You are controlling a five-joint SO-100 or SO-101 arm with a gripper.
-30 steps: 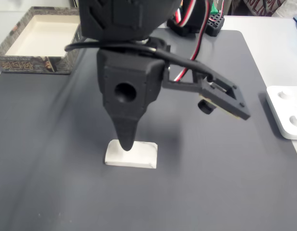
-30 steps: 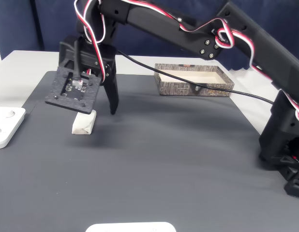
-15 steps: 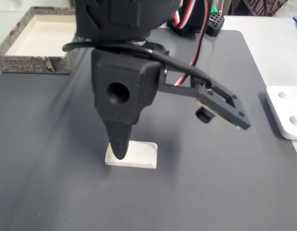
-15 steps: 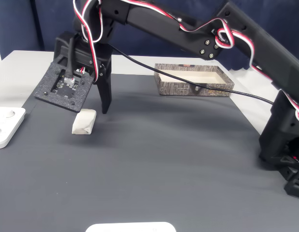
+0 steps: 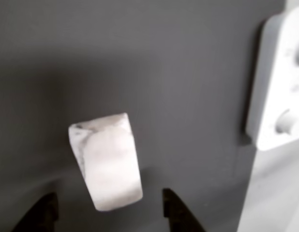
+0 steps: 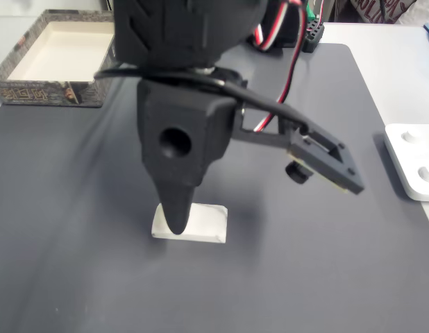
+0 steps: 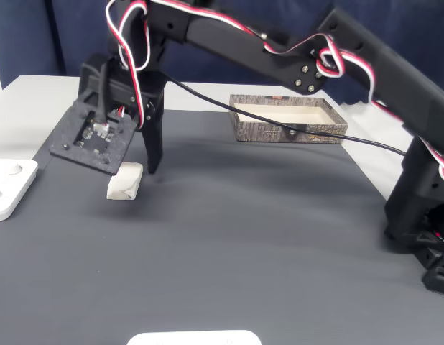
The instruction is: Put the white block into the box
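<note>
We have the gripper (image 5: 106,212) spread wide over the white block (image 5: 107,162), which lies flat on the dark mat (image 7: 243,237) — untouched, and angled between the two fingertips in the other view. If we close from here, we judge one finger could catch the skewed block's corner first and twist or shove it aside (the tips look to sit near its end, not its middle). The box (image 7: 288,120) sits at the far side of the mat in a fixed view, well apart — a loose pinch could drop the block on the way.
</note>
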